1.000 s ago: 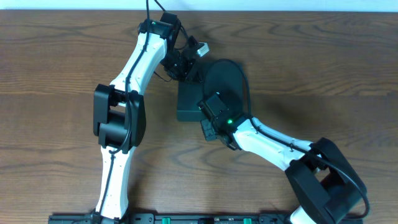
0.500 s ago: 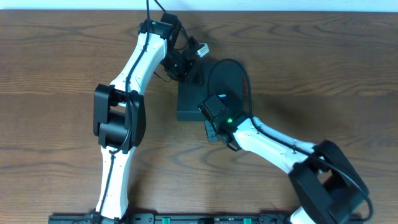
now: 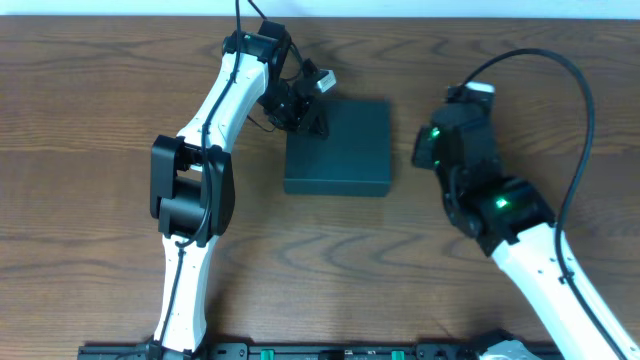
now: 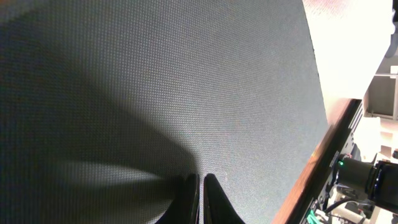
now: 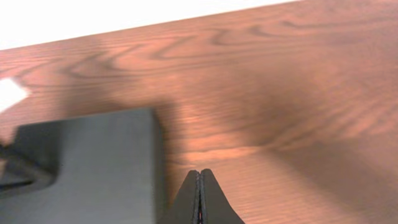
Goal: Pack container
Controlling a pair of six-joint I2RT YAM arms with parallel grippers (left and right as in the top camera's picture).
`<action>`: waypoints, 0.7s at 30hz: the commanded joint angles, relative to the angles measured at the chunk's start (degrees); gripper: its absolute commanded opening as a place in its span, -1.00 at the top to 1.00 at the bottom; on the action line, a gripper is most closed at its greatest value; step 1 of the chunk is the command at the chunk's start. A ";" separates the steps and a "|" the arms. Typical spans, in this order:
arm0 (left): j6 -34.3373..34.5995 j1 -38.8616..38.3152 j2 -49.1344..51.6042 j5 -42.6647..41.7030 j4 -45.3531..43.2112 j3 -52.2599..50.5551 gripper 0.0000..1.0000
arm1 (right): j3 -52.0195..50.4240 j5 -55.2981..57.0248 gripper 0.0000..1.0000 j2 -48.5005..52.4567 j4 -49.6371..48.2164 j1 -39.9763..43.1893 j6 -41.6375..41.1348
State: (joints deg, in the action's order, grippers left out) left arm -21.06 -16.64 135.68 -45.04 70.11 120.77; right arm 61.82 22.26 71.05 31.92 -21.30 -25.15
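The container, a dark teal-green box with its flap lid shut flat, lies on the table in the overhead view. It fills the left wrist view and shows at the left of the right wrist view. My left gripper rests on the lid's far left corner, its fingers shut with nothing between them. My right gripper hangs to the right of the box, apart from it, its fingers shut and empty above bare wood.
The brown wooden table reaches to a white strip at the far edge. A black cable loops above my right arm. The table's edge shows at the right of the left wrist view.
My right arm has swung off the box lid, rightward and away, to the table right of the box. The lid now lies mostly uncovered. The left arm has not moved.
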 commanded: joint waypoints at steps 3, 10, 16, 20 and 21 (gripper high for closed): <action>0.57 0.96 0.17 0.15 2.25 2.12 0.88 | 0.11 -4.63 0.97 0.00 0.02 9.20 0.81; 16.98 3.58 -5.66 15.28 2.29 14.29 0.88 | 0.11 -16.15 0.97 0.00 -0.61 22.60 8.68; 26.08 7.13 -14.03 28.74 3.48 15.91 0.88 | 0.11 -16.11 0.06 0.00 -0.76 24.37 14.95; 26.05 9.22 -18.97 32.89 9.97 15.91 0.88 | 0.11 -16.33 -0.88 0.00 -0.59 24.33 15.82; 26.23 9.33 -19.76 33.73 11.50 15.91 0.88 | 0.11 -16.35 -0.99 0.00 -0.59 24.30 15.80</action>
State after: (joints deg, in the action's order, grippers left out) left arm 3.62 -7.64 117.91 -16.05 79.48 135.72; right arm 61.82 6.35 71.13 31.44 2.50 -10.92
